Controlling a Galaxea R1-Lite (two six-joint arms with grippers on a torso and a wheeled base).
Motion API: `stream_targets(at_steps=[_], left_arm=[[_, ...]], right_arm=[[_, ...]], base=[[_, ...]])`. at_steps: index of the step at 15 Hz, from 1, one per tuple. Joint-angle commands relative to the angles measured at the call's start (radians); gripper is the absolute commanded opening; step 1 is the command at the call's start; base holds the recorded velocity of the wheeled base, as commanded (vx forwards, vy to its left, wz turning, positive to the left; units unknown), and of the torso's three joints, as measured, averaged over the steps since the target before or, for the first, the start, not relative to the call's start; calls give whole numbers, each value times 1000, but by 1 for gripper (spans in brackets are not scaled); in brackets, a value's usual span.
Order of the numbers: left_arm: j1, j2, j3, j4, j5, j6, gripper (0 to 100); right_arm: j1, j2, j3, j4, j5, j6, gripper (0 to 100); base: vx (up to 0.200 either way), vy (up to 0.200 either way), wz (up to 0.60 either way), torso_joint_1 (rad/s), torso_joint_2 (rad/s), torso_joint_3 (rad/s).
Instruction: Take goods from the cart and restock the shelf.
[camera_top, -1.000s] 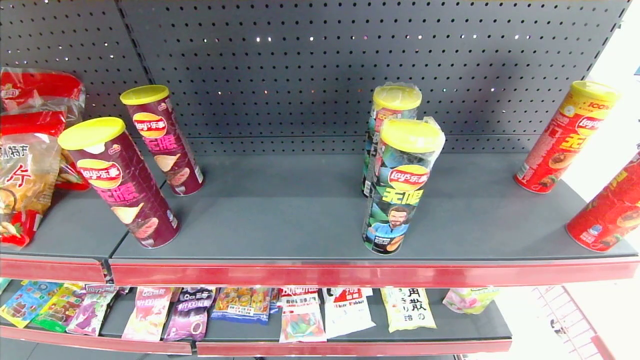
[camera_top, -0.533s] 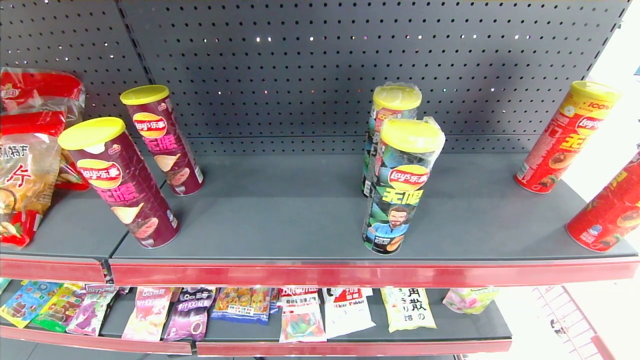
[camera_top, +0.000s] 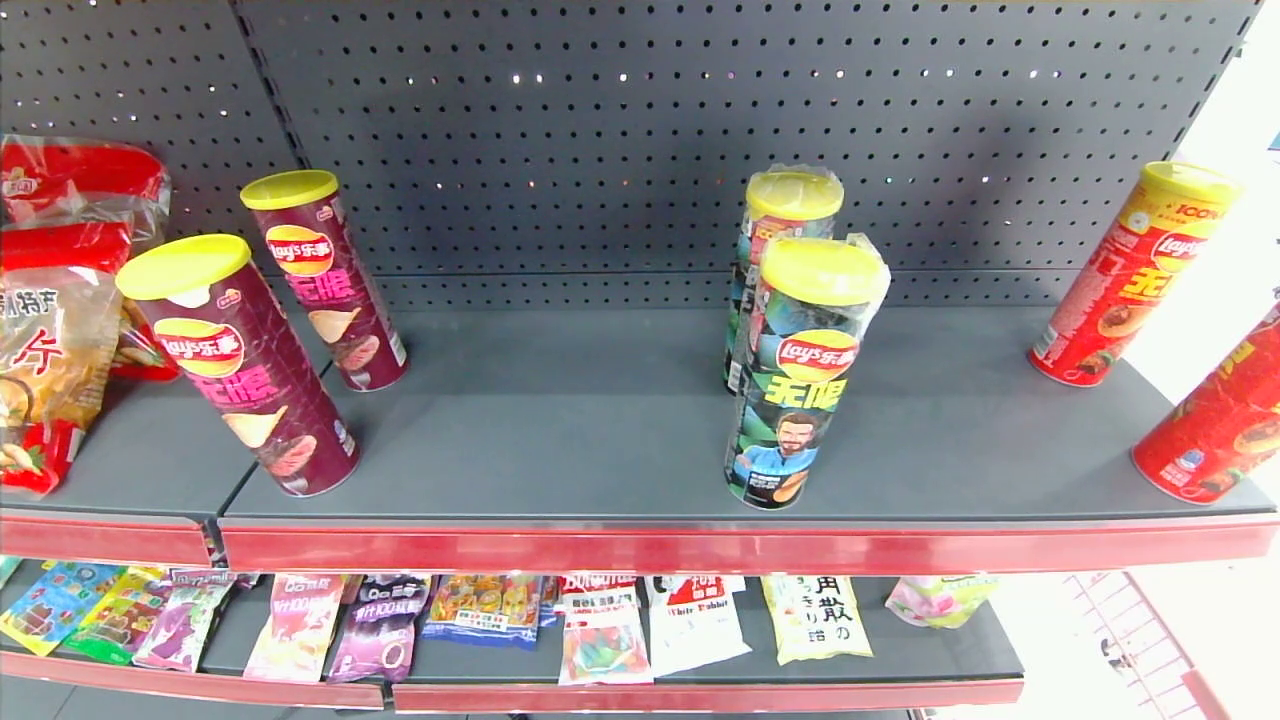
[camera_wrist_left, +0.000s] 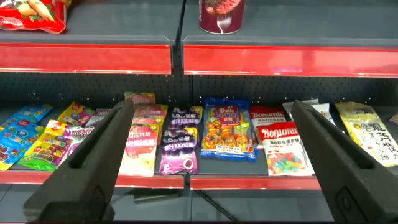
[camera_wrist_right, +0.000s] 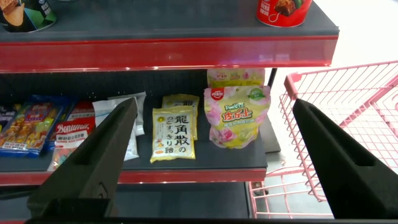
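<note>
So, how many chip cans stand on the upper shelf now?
6. Left: front maroon can, rear maroon can. Middle: front green can, rear green can. Right: rear red can, front red can, cut by the edge. More may be hidden beyond.

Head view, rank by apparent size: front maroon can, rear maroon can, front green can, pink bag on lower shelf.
1. front maroon can and front green can: look alike, unranked.
2. rear maroon can: looks smaller, but stands farther back.
3. pink bag: smallest, partly hidden.
</note>
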Motion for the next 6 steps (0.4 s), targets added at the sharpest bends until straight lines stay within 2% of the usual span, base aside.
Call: stream_targets(at_steps=[1,6], left_arm=[[0,1,0,0,1,0,100],[0,1,0,0,1,0,100]], right_arm=[[0,0,0,0,0,0,100],[0,0,0,0,-2,0,100]], base=[[0,0,0,0,0,0],[0,0,0,0,0,0]])
